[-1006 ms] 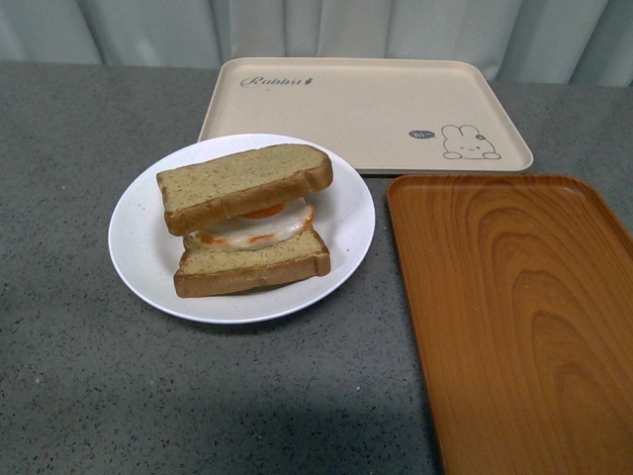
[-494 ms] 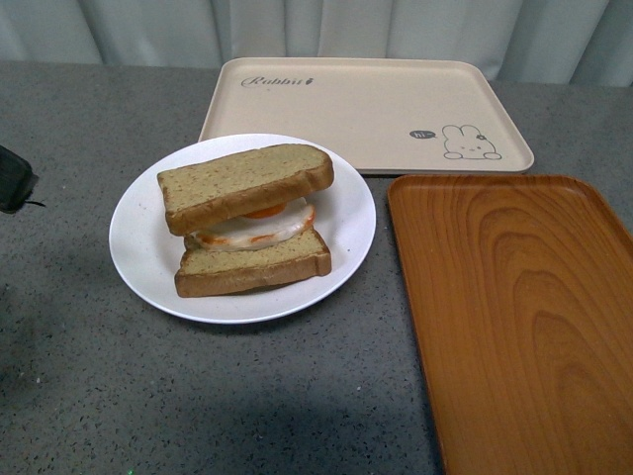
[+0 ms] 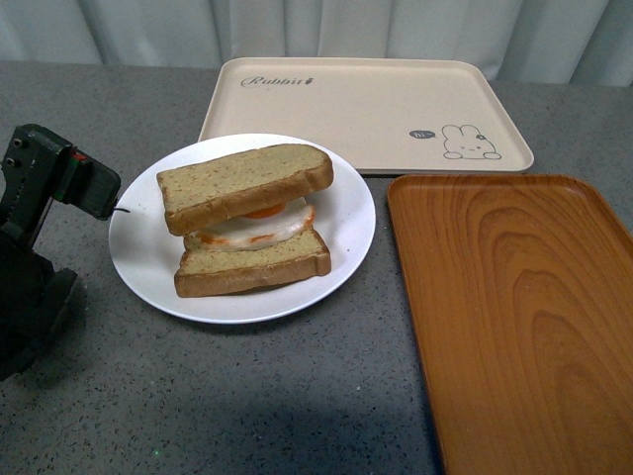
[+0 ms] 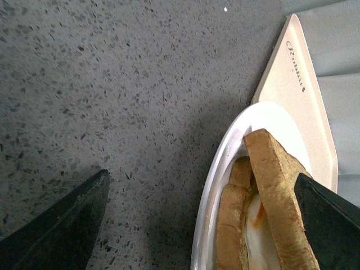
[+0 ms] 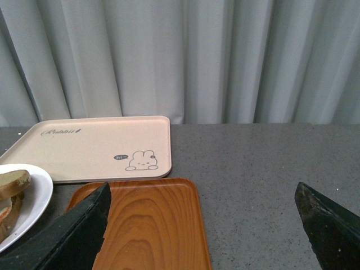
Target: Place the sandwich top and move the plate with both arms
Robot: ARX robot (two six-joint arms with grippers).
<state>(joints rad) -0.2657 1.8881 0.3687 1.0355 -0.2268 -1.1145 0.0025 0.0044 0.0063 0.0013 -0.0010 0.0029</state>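
left end effector (image 4: 201,175): wide open, empty, at 9 o'clock of plate (image 3: 148,267).
plate: on desk (image 3: 247,396); likely rigid, glossy, slippery; grip rim at 9 and 3 o'clock.
sandwich top (image 3: 242,183): seated on egg (image 3: 252,230); probably light, loose.
right end effector (image 5: 202,188): wide open, empty.

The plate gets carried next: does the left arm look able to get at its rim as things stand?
Probably yes. The left gripper is open, right beside the plate's left rim, with nothing between them; the sandwich top sits clear of that edge.
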